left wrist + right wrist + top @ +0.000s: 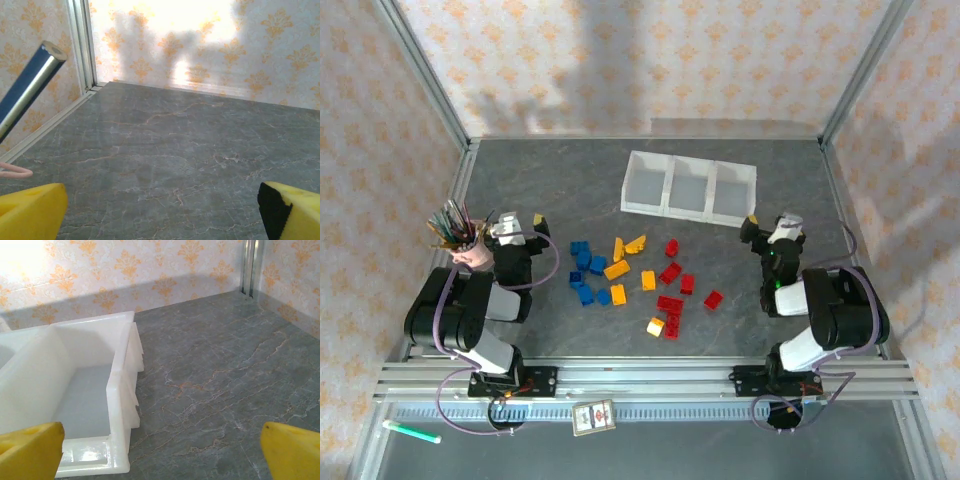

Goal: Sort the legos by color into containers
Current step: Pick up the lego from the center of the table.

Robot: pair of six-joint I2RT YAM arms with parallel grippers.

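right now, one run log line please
stage: sorting not started | legos: all loose on table | containers: empty | left gripper: open, empty | right gripper: open, empty

Bright, even light, blown-out glare and soft shadows on the back wall [200, 45], sharp focus

Left of the containers [668, 188], bare tabletop [550, 180] runs open to the side wall, and a narrower strip lies free behind them. Nearer than the containers, scattered legos [638, 278] clutter the middle. Far to their left stands a cup of pens [460, 238].
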